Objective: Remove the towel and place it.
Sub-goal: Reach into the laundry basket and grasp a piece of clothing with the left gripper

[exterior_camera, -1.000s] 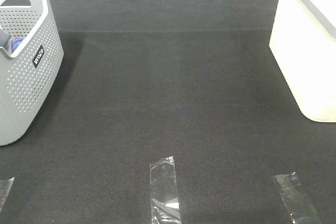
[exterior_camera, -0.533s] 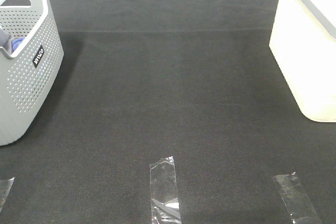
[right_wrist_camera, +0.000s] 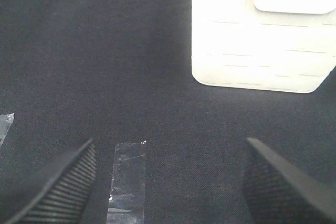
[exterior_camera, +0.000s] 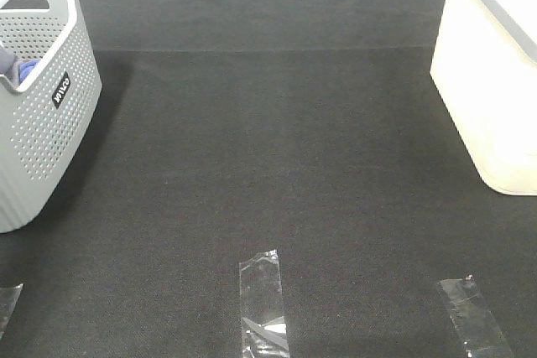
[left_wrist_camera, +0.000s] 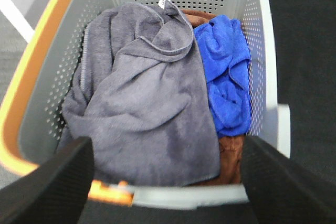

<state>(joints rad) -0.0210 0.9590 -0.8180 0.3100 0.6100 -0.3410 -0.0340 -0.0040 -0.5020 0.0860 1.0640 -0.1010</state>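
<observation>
The towel [left_wrist_camera: 142,108], greyish-purple terry with a stitched hem and a white tag, lies crumpled inside the grey perforated basket [left_wrist_camera: 254,51]. It fills most of the basket in the left wrist view. My left gripper [left_wrist_camera: 168,182] hovers above the basket's opening, open, its black fingers wide apart with nothing between them. In the exterior high view the basket [exterior_camera: 42,123] stands at the far left and neither arm shows. My right gripper [right_wrist_camera: 168,182] is open over the dark mat, holding nothing.
Beside the towel in the basket lie a bright blue cloth [left_wrist_camera: 228,82] and a brown cloth [left_wrist_camera: 228,156]. A cream bin [exterior_camera: 495,73] stands at the right edge of the black mat [exterior_camera: 268,148]. Clear tape strips [exterior_camera: 262,303] mark the mat's front.
</observation>
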